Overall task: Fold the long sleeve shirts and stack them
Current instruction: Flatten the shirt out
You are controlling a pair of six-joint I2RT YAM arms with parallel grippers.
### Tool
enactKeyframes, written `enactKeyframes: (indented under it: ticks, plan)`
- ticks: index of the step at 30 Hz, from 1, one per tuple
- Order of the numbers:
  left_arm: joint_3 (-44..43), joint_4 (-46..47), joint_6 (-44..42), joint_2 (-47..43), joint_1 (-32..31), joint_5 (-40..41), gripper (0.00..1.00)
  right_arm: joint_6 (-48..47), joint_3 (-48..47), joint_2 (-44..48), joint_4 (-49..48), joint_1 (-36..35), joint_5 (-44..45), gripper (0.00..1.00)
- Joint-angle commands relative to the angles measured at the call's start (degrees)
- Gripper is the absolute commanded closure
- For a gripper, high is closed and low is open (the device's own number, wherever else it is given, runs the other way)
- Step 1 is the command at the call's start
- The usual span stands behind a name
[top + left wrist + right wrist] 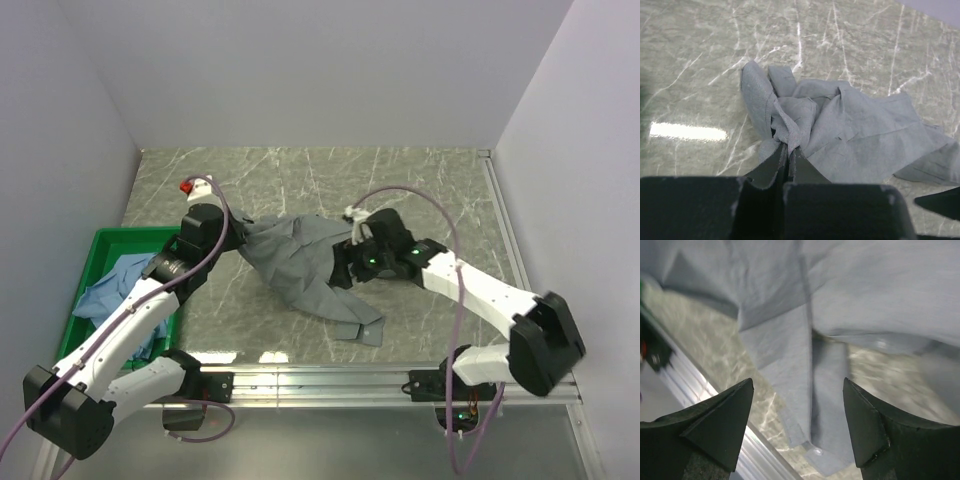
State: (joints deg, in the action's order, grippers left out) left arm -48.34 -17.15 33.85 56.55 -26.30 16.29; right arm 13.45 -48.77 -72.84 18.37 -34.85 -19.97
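A crumpled grey-green long sleeve shirt [300, 265] lies on the marble table, mid-way between the two arms. My left gripper [240, 238] is shut on a bunched fold at the shirt's left edge, and the cloth [850, 130] hangs down from the closed fingertips [788, 150]. My right gripper [347, 268] hangs open over the shirt's right part. Its two fingers stand wide apart on either side of a sleeve end [815, 405] with a button, and touch nothing. A light blue shirt [115, 290] lies heaped in the bin on the left.
A green plastic bin [100, 240] stands at the table's left edge. An aluminium rail [320, 380] runs along the near edge, seen also as the rail [695, 385] in the right wrist view. A small red-tipped object [186, 186] sits on my left wrist. White walls close three sides.
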Motion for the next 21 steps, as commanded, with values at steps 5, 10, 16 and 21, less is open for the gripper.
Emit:
enactKeyframes:
  ticks: [5, 10, 16, 21]
  plan:
    - [-2.81, -2.54, 2.89, -0.57, 0.38, 4.00, 0.99, -8.35, -8.53, -11.70, 6.67, -8.73, 0.71, 0.20]
    - [-3.08, -3.24, 3.42, -0.66, 0.64, 5.41, 0.99, -10.73, -9.94, -16.28, 7.91, -14.01, 1.68, 0.20]
    - [-4.05, -3.68, 3.95, 0.66, 1.26, 5.77, 0.99, -10.99, -10.73, -21.11, 8.61, -15.94, 5.81, 0.26]
    - [-5.27, -3.60, 4.21, 1.80, 1.78, 5.94, 0.99, -10.99, -11.34, -23.22, 9.05, -17.18, 11.96, 0.30]
